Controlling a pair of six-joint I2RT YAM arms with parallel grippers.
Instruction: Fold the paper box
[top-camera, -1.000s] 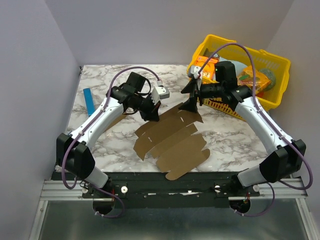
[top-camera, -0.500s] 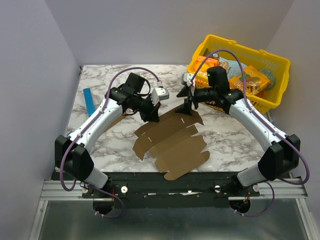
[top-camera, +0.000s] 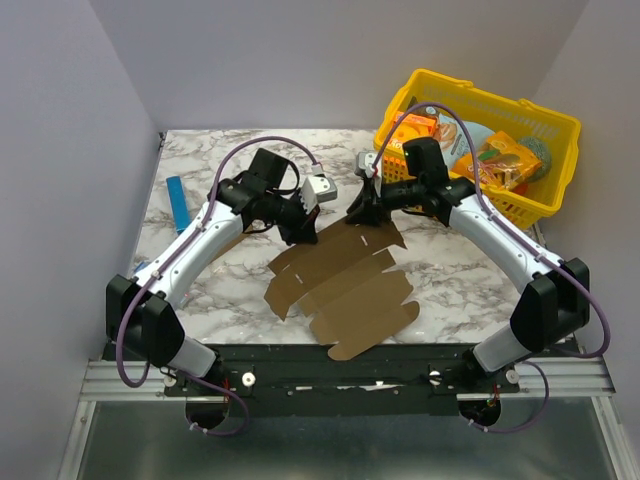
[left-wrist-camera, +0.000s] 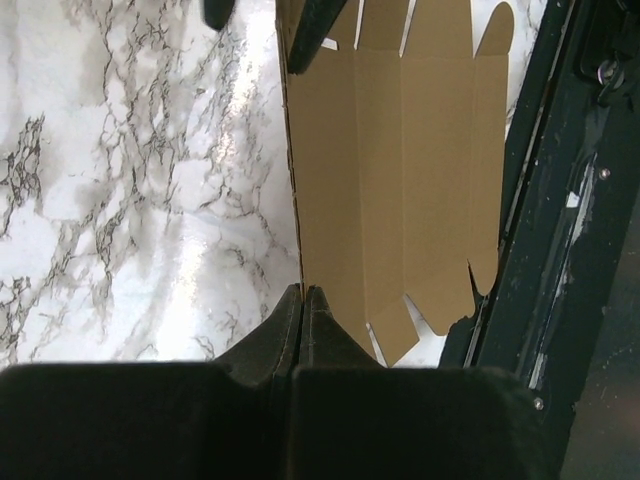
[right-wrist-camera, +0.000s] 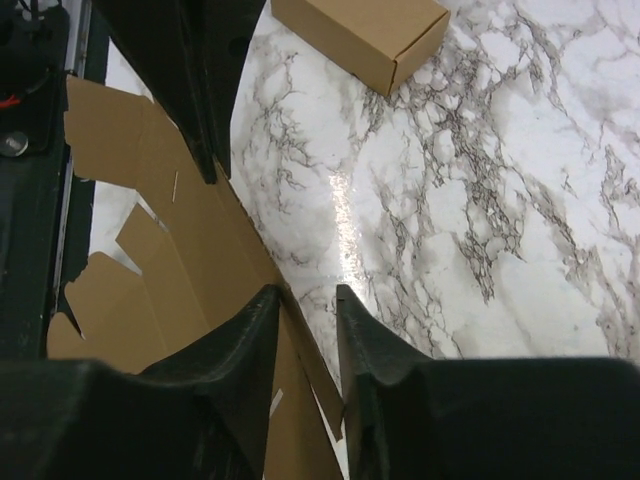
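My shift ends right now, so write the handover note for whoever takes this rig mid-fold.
Left tool: shut, pinching the paper box at its far-left edge.
Right tool: jaws apart, straddling the sheet's far edge, not gripping.
Paper box: a flat, unfolded sheet held above the marble table, between the arms.
Done: nothing folded yet.
Left: grip with the right tool, raise the panels, tuck the flaps.
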